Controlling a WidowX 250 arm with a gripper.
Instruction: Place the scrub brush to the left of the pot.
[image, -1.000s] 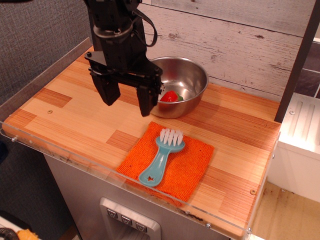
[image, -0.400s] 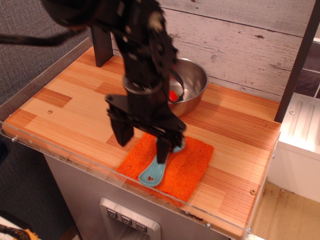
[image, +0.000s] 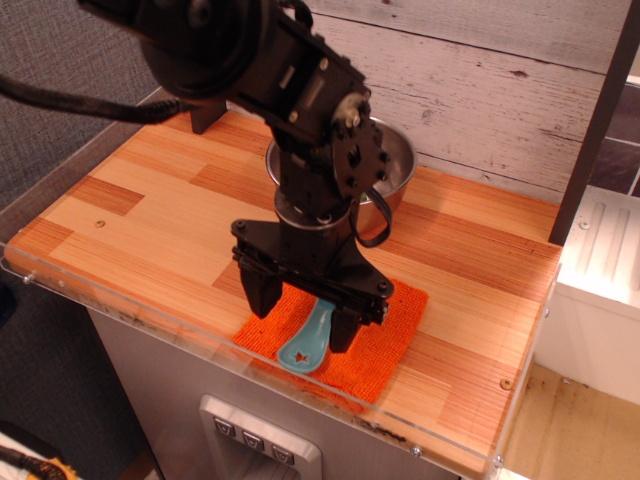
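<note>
Over scrub brush (image: 308, 340), jaws straddle it.

the light-blue scrub brush (image: 310, 342) lies flat, star-cut handle toward the front edge, while the shiny steel pot (image: 397, 172) sits behind it.

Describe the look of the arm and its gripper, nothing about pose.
The arm is matte black, built of bulky rounded joint housings with small silver screw heads. A black cable loops beside the wrist. The black gripper ends in two flat, tapered black fingers. No markings are legible.
</note>
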